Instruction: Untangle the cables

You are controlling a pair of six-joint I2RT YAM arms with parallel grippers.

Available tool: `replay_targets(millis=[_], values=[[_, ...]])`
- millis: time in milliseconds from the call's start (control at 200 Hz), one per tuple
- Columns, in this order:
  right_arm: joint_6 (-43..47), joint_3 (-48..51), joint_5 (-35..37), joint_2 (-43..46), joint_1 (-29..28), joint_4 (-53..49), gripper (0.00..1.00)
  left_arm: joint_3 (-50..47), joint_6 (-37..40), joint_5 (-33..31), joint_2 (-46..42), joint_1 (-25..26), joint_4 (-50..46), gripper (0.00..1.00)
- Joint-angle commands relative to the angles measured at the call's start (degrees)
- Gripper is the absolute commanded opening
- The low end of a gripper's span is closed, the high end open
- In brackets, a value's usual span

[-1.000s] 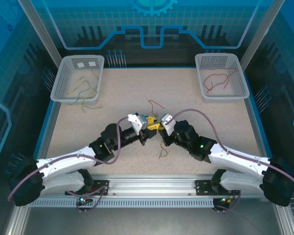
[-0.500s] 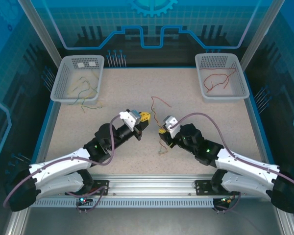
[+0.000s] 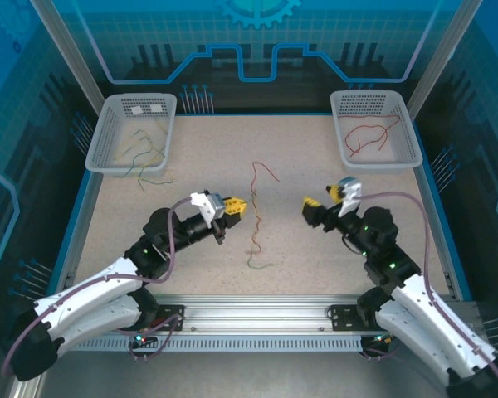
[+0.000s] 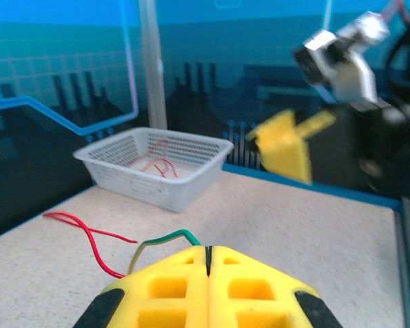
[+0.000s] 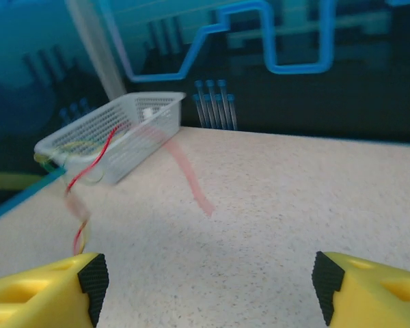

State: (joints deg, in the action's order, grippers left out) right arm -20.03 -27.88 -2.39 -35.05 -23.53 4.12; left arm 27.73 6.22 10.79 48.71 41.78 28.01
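With the left gripper [image 3: 242, 204] clamped shut on the cables [image 3: 256, 217], which trail in a wavy line across the table [image 3: 315, 157] between the grippers, the wide-open, empty right gripper [image 3: 319, 203] should, I judge, pinch the red strand [image 3: 264, 168] alone and draw it gently sideways.

The right tool [image 5: 208, 281] gapes wide; a red cable [image 5: 92, 160] crosses a white basket [image 5: 150, 117].
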Motion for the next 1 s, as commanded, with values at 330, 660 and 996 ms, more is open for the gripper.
replay_targets(millis=[330,660,996], values=[[-24.75,-10.62,-42.33,-23.58,9.05,10.96,0.86,4.10,1.00,11.84,0.93,-0.25,-2.79,0.00],[-27.53,-14.42,-36.53,-30.87,0.50,12.62,0.79,4.90,0.90,12.44,2.44,-0.18,-2.48,0.00],[-29.79,-18.42,-32.88,-40.51,-4.33,16.14,0.58,4.62,0.11,12.41,2.80,-0.13,-1.26,0.00]])
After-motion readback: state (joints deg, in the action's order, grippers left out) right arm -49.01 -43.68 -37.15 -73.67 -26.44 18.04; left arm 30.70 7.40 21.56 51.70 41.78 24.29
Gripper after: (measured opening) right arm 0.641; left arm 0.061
